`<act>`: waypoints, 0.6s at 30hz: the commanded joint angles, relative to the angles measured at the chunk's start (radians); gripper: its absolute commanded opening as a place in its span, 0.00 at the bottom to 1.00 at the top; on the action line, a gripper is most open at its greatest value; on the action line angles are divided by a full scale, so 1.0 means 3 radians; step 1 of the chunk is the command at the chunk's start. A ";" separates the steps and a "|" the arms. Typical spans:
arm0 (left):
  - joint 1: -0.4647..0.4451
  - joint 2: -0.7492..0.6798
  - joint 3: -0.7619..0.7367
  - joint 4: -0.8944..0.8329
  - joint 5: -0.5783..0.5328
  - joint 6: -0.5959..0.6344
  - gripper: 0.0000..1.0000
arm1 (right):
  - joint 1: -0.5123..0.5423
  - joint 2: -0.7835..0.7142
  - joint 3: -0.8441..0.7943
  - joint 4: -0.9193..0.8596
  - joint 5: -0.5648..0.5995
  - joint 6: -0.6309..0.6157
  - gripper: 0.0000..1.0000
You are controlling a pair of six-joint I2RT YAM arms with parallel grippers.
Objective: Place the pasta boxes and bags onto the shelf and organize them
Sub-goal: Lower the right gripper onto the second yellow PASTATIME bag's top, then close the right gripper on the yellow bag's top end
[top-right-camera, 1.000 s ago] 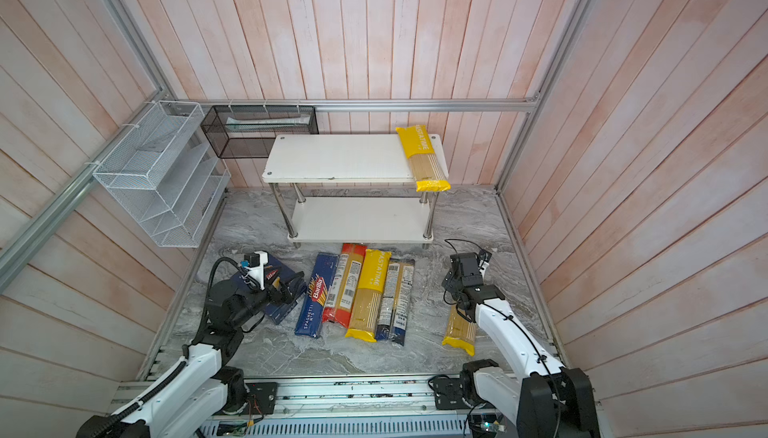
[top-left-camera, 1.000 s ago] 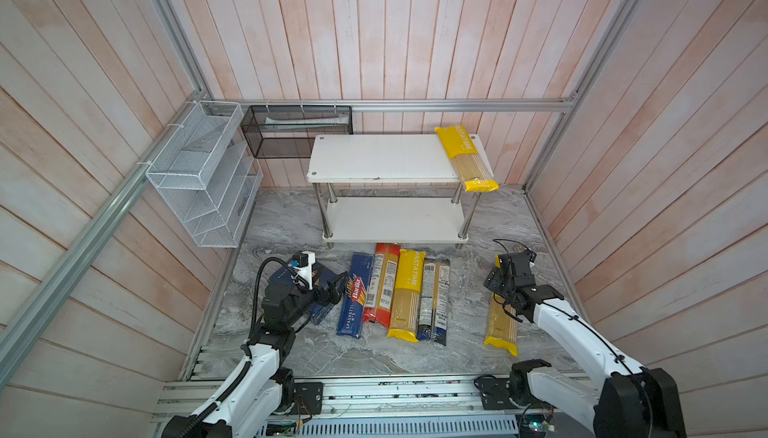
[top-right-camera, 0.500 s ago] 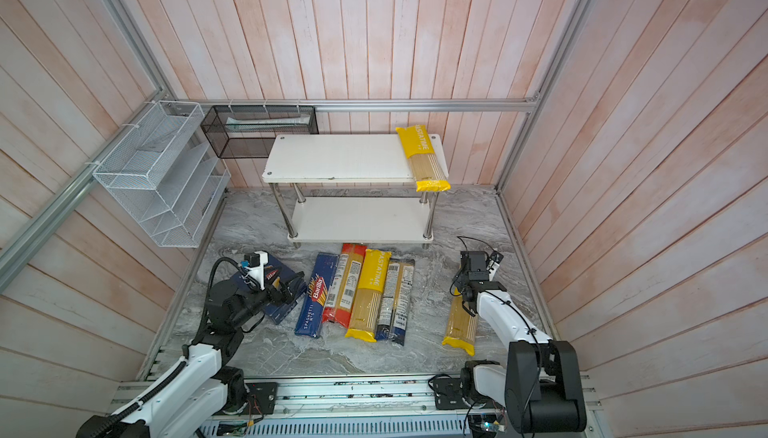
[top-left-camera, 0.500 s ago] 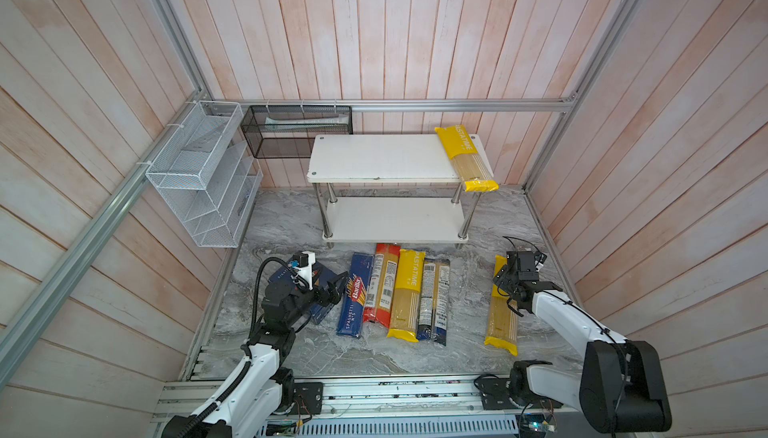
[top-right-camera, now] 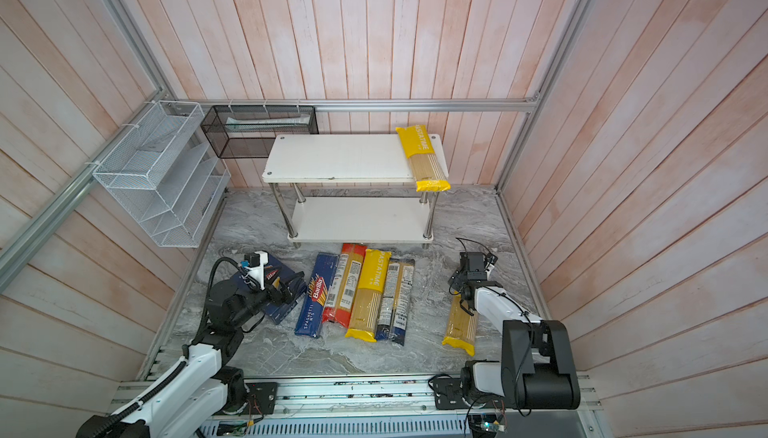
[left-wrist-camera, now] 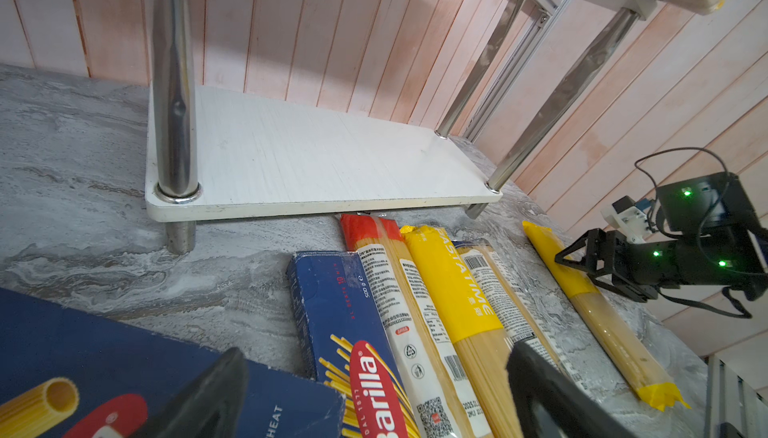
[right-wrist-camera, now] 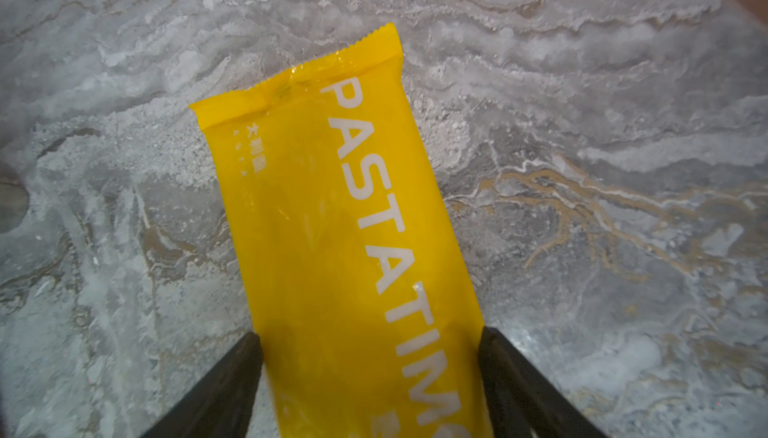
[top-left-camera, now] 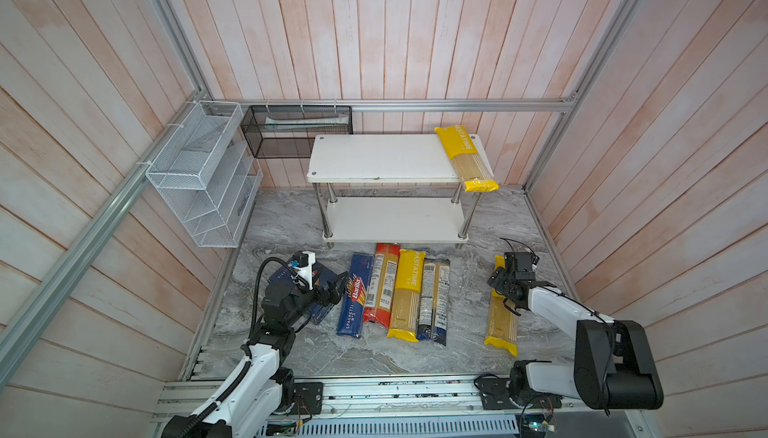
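The shelf point(top-left-camera: 386, 157) point(top-right-camera: 340, 161) stands at the back with one yellow bag point(top-left-camera: 465, 157) on its top board, overhanging the front right corner. On the floor in front lie a narrow Barilla box point(top-left-camera: 355, 301), a red-ended bag point(top-left-camera: 382, 286), a yellow bag point(top-left-camera: 407, 294) and two clear navy-ended bags point(top-left-camera: 434, 298). My left gripper point(top-left-camera: 338, 286) point(left-wrist-camera: 376, 353) hovers open over the wide Barilla box point(left-wrist-camera: 124, 357). My right gripper point(top-left-camera: 500, 286) point(right-wrist-camera: 370, 340) is open, with a finger on each side of a separate yellow bag point(right-wrist-camera: 332, 207) point(top-left-camera: 500, 323) lying flat on the floor.
A white wire-mesh organizer point(top-left-camera: 199, 178) hangs on the left wall and a black mesh basket point(top-left-camera: 297, 130) on the back rail. Wooden walls close in three sides. The lower shelf board point(left-wrist-camera: 316, 157) sits just above the marble floor. A metal rail point(top-left-camera: 374, 394) runs along the front.
My right arm has lowered its gripper, which stays over the far end of the lone yellow bag. The left arm has not moved.
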 commanded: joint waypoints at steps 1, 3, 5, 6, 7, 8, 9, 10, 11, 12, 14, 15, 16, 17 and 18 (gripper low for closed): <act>-0.0013 -0.0003 0.0004 0.0081 0.0028 0.0037 1.00 | -0.0006 0.0119 -0.0008 -0.0005 -0.0298 -0.0058 0.81; -0.0017 0.0002 0.0002 0.0084 0.0025 0.0033 1.00 | -0.0003 0.0155 -0.0002 -0.0016 -0.0392 -0.0072 0.80; -0.0018 -0.0004 0.0000 0.0080 0.0031 0.0036 1.00 | -0.0006 0.0169 -0.0007 -0.0021 -0.0506 -0.0079 0.79; -0.0018 -0.0002 0.0003 0.0080 0.0028 0.0036 1.00 | -0.0003 0.0164 -0.0013 -0.0023 -0.0550 -0.0072 0.79; -0.0015 -0.0006 0.0003 0.0080 0.0028 0.0032 1.00 | -0.0002 0.0151 -0.0031 -0.0010 -0.0605 -0.0050 0.79; -0.0017 -0.0005 0.0000 0.0080 0.0031 0.0036 1.00 | -0.0007 0.0136 -0.0052 0.0004 -0.0676 -0.0043 0.79; -0.0017 -0.0013 -0.0006 0.0092 0.0033 0.0036 1.00 | -0.0006 0.0113 -0.0067 0.0008 -0.0748 -0.0034 0.79; -0.0017 -0.0013 -0.0010 0.0095 0.0032 0.0029 0.99 | -0.0001 0.0086 -0.0091 0.0025 -0.0828 -0.0016 0.78; -0.0017 -0.0012 -0.0007 0.0095 0.0033 0.0034 1.00 | 0.0007 0.0055 -0.0115 0.0036 -0.0911 -0.0004 0.77; -0.0015 -0.0006 -0.0006 0.0094 0.0034 0.0036 1.00 | 0.0014 0.0027 -0.0130 0.0047 -0.0969 0.0015 0.77; -0.0015 0.0000 -0.0002 0.0092 0.0033 0.0036 1.00 | 0.0053 -0.0031 -0.0150 0.0032 -0.1023 0.0055 0.77; -0.0016 0.0004 -0.0003 0.0095 0.0032 0.0036 1.00 | 0.0075 -0.0052 -0.0154 0.0029 -0.1022 0.0069 0.76; -0.0017 0.0007 -0.0002 0.0094 0.0033 0.0035 1.00 | 0.0099 -0.0075 -0.0160 0.0027 -0.1046 0.0078 0.77; -0.0015 0.0007 -0.0006 0.0093 0.0034 0.0034 0.99 | 0.0115 -0.0094 -0.0165 0.0016 -0.1082 0.0087 0.76; -0.0017 0.0008 0.0001 0.0095 0.0033 0.0034 1.00 | 0.0126 -0.0106 -0.0165 0.0010 -0.1132 0.0090 0.76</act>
